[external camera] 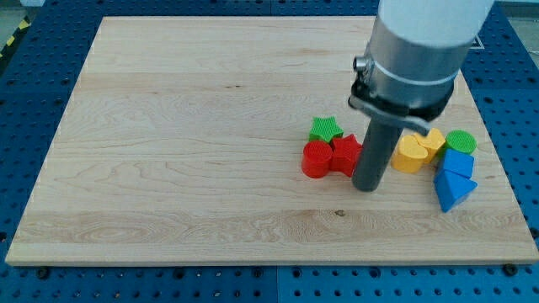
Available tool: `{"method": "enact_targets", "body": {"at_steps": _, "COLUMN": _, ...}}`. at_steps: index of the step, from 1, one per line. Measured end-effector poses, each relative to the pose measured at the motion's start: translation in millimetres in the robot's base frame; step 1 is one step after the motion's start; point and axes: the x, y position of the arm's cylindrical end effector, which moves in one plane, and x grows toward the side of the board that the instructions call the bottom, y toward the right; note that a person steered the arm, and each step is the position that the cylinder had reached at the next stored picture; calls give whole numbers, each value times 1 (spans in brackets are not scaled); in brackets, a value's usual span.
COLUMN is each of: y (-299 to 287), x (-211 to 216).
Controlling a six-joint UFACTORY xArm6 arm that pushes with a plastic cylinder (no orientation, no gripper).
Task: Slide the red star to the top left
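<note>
— Blue perforated metal frames everything, doesn't it?

— Yes, the blue pegboard base [38, 101] shows on all sides, and on it lies the pale wooden tabletop [185, 151], its grain running across the view. A strip of yellow and black tape [13, 38] sits at the view's top left corner.

— Where is the red star?

— The red star [344, 154] lies right of the tabletop's centre. It touches the red cylinder [317, 159] on its left, and the green star [324, 129] sits just above the two of them.

— And you?

— I have no hand, only a dark rod, so nothing opens or closes. My tip [367, 186] rests on the wood just beside the red star's right edge, slightly lower in the view. I cannot tell whether it touches.

— What lies beyond the rod?

— Towards the view's right, two yellow blocks [410, 154] press together, their shapes partly hidden behind my rod. A green cylinder [461, 141] stands just right of them. Below it two blue blocks [455, 178] sit stacked one against the other, the lower one wedge-shaped, near the tabletop's right edge.
</note>
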Motion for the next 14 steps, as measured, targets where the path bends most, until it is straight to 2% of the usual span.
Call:
{"method": "enact_targets", "body": {"at_steps": 1, "y": -27, "x": -5}}
{"method": "enact_targets", "body": {"at_steps": 2, "y": -55, "x": -34}}
{"method": "enact_targets", "body": {"at_steps": 3, "y": -56, "x": -44}}
{"method": "enact_targets", "body": {"at_steps": 5, "y": -45, "x": -13}}
{"method": "enact_targets", "body": {"at_steps": 7, "y": -5, "x": -16}}
{"method": "enact_targets", "body": {"at_steps": 8, "y": 15, "x": -38}}
{"method": "enact_targets", "body": {"at_steps": 9, "y": 16, "x": -69}}
{"method": "enact_targets", "body": {"at_steps": 10, "y": 11, "x": -80}}
{"method": "enact_targets", "body": {"at_steps": 12, "y": -37, "x": -121}}
{"method": "enact_targets", "body": {"at_steps": 14, "y": -88, "x": -181}}
